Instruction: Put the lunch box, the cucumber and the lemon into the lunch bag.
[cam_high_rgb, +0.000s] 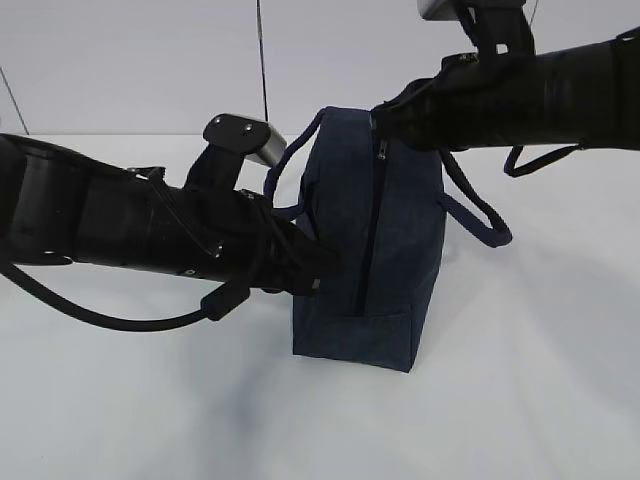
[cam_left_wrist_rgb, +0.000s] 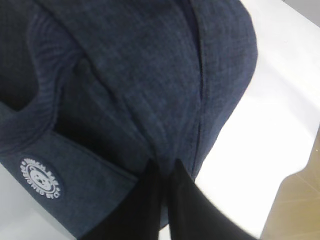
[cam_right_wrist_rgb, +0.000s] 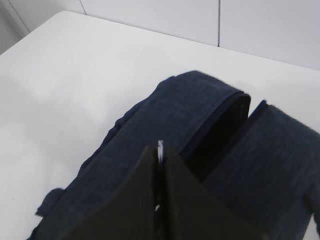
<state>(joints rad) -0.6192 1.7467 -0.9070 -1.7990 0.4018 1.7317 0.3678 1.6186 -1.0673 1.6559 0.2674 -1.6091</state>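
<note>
The dark navy lunch bag (cam_high_rgb: 385, 240) stands on one end on the white table, its zipper (cam_high_rgb: 375, 215) running up its front face. My left gripper (cam_high_rgb: 318, 265) meets the bag's left side and is shut on a fold of its fabric (cam_left_wrist_rgb: 160, 145), near the round white logo (cam_left_wrist_rgb: 40, 179). At the bag's top my right gripper (cam_high_rgb: 380, 120) is shut on the zipper's thin metal pull (cam_right_wrist_rgb: 160, 149). Beside that pull a dark gap (cam_right_wrist_rgb: 220, 135) shows where the bag (cam_right_wrist_rgb: 165, 115) is parted. The lunch box, the cucumber and the lemon are out of view.
One loop handle (cam_high_rgb: 485, 215) hangs off the bag's right side, another (cam_high_rgb: 290, 165) arches on the left behind my left arm. The table (cam_high_rgb: 520, 380) is white and a pale wall stands behind it. Its edge, with floor (cam_left_wrist_rgb: 300, 210) beyond, shows in the left wrist view.
</note>
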